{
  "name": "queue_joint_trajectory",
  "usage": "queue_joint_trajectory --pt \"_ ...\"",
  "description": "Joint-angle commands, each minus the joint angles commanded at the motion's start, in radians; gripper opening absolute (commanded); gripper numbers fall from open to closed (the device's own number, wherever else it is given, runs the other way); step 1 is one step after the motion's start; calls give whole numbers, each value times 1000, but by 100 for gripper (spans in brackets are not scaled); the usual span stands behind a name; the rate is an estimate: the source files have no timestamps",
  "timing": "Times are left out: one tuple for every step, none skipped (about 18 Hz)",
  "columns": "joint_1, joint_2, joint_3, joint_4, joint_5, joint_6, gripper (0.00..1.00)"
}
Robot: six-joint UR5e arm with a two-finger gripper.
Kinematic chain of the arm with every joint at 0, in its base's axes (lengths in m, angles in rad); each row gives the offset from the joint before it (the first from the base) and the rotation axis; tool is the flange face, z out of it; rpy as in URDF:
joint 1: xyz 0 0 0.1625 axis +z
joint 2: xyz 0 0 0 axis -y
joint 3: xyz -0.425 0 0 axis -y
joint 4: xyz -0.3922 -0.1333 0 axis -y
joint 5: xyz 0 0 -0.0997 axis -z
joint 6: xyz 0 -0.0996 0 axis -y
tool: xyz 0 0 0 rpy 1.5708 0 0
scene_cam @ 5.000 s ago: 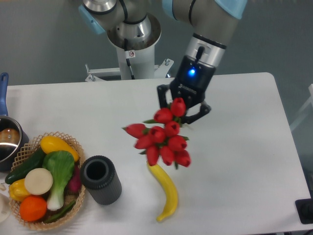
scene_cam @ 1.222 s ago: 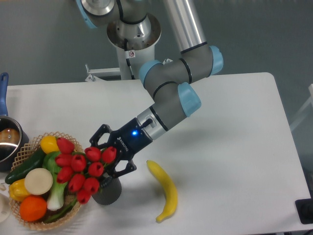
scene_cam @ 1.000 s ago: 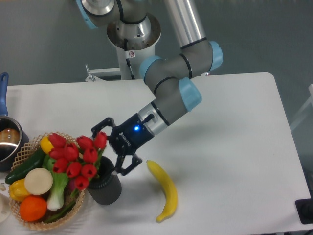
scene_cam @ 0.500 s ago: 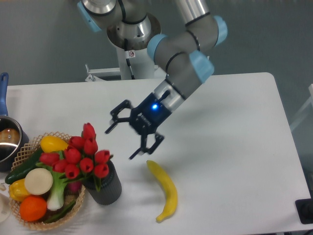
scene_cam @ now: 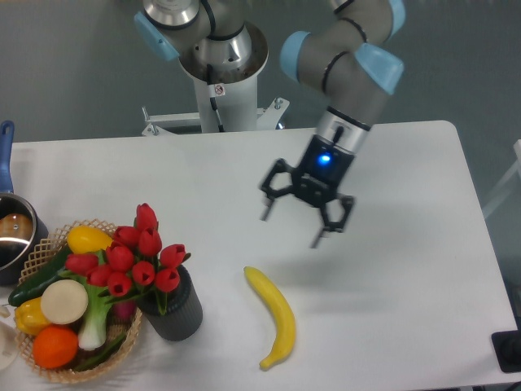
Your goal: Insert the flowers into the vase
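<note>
1. The flowers (scene_cam: 130, 262) stand in the vase (scene_cam: 174, 311) at about 7 o'clock on the table (scene_cam: 407, 269), their heads leaning over the basket (scene_cam: 49, 244).
2. The gripper (scene_cam: 306, 213), above the table's centre, is empty with fingers spread apart.
3. Judged done; a good finish means retreating well away from the blooms and the banana (scene_cam: 275, 314).
4. No readable writing.

— What lies on the surface (scene_cam: 407, 285)?
— A yellow banana (scene_cam: 275, 316), alone near the front edge.
— And at the left?
— A wicker basket (scene_cam: 114, 235) holding bok choy (scene_cam: 98, 285), an orange (scene_cam: 54, 347) and a cucumber (scene_cam: 41, 277). Just beside it, a steel pot (scene_cam: 15, 236) with a blue handle.
</note>
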Motion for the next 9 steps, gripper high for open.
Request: queue_joint_trajectory --pt "2 -18 15 2 45 9 100" --pt "3 -29 26 2 101 27 100" --pt "5 -35 37 0 172 49 100" --pt "3 -35 39 -2 233 67 100" --pt "2 -35 42 -2 264 71 100" --pt "2 -35 46 -2 280 71 100" --pt "0 -35 49 -5 293 72 100" --pt "0 -34 48 -6 310 74 100" --pt "0 -34 42 -6 327 74 100"
